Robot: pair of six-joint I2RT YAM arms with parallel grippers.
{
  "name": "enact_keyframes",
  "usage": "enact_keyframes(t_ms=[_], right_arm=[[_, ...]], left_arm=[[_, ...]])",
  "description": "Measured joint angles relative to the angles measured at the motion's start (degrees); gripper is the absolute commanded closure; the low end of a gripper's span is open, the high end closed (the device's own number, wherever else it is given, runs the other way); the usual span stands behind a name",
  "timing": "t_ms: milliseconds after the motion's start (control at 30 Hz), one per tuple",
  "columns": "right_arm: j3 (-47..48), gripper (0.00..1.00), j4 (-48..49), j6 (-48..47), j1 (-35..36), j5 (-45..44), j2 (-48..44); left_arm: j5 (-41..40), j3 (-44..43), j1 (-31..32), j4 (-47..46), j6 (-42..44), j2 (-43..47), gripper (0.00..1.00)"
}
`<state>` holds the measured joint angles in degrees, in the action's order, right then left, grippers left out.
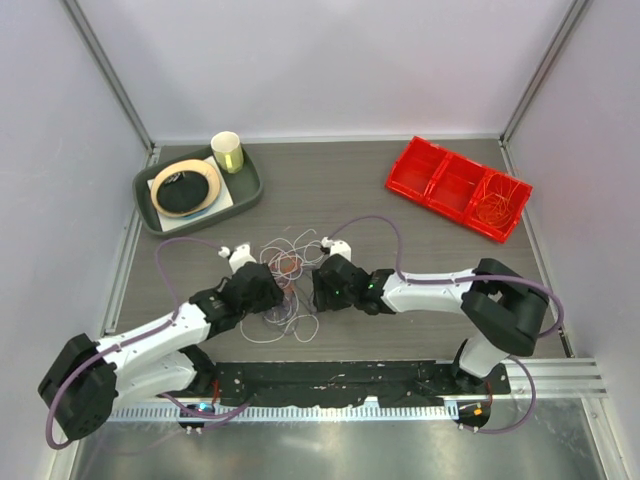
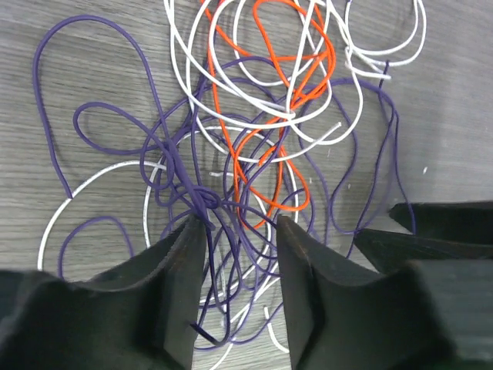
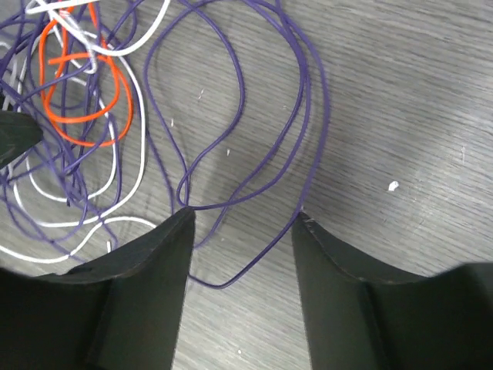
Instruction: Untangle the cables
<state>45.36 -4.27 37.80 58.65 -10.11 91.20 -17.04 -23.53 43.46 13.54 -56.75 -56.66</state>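
The cables [image 1: 284, 272] lie in a loose tangle of purple, white and orange-red loops at the table's middle. My left gripper [image 1: 278, 296] sits at the tangle's left side. In the left wrist view it [image 2: 240, 222] is open, its jaws straddling a knot of purple strands [image 2: 202, 196], with orange [image 2: 266, 150] and white [image 2: 254, 116] loops beyond. My right gripper [image 1: 313, 288] is at the tangle's right side. In the right wrist view it [image 3: 243, 216] is open over a long purple loop [image 3: 231, 100]; the orange loops [image 3: 85, 85] lie to its upper left.
A red divided bin [image 1: 458, 186] with orange wire in one end stands at the back right. A grey tray [image 1: 243, 195] with a plate, a black disc and a cup [image 1: 227, 152] stands at the back left. The right gripper's tips [image 2: 431, 231] show in the left wrist view.
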Motion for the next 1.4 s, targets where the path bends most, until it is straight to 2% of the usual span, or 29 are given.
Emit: enact_keyframes(t_ms=[33, 67, 100, 133, 333, 500, 667, 833, 1000, 1167, 1400], right_arm=[[0.4, 0.68, 0.1, 0.3, 0.2, -0.6, 0.7], [0.6, 0.80, 0.2, 0.3, 0.2, -1.2, 1.2], [0.7, 0.96, 0.2, 1.1, 0.3, -2.1, 1.9], [0.8, 0.99, 0.4, 1.6, 0.4, -3.1, 2.1], [0.8, 0.99, -2.3, 1.4, 0.4, -10.2, 0.3], [0.7, 0.99, -6.6, -1.7, -1.1, -20.3, -10.8], [-0.1, 0.99, -8.1, -5.9, -13.8, -24.0, -23.7], [-2.7, 0.99, -10.6, -10.0, -27.2, -26.8, -32.9], [-3.1, 0.99, -13.9, -13.6, -38.1, -27.1, -39.9], [-2.2, 0.99, -15.4, -16.7, -46.3, -26.6, -42.6], [3.2, 0.99, -16.9, -19.8, -55.8, -25.9, -39.9]], left_arm=[[-0.3, -0.3, 0.0, 0.1, -0.1, -0.6, 0.75], [-0.5, -0.6, 0.0, 0.1, -0.2, -1.0, 0.84], [-0.9, -0.8, -0.1, 0.0, -0.5, -1.2, 0.94], [-1.5, -1.0, -0.1, 0.1, -0.3, -1.2, 1.00], [-6.6, -3.2, -0.8, 4.2, -1.7, -1.1, 1.00], [-12.3, -7.9, -3.3, 11.2, -2.7, -0.2, 1.00], [-17.8, -14.4, -7.3, 17.3, -2.7, 1.2, 1.00], [-21.7, -16.9, -8.7, 18.7, -2.3, 6.1, 1.00], [-25.2, -19.6, -13.0, 22.9, -1.7, 9.6, 1.00], [-29.4, -22.5, -16.0, 27.7, -1.2, 12.0, 1.00], [-37.4, -26.7, -17.0, 34.4, -1.9, 16.4, 1.00]])
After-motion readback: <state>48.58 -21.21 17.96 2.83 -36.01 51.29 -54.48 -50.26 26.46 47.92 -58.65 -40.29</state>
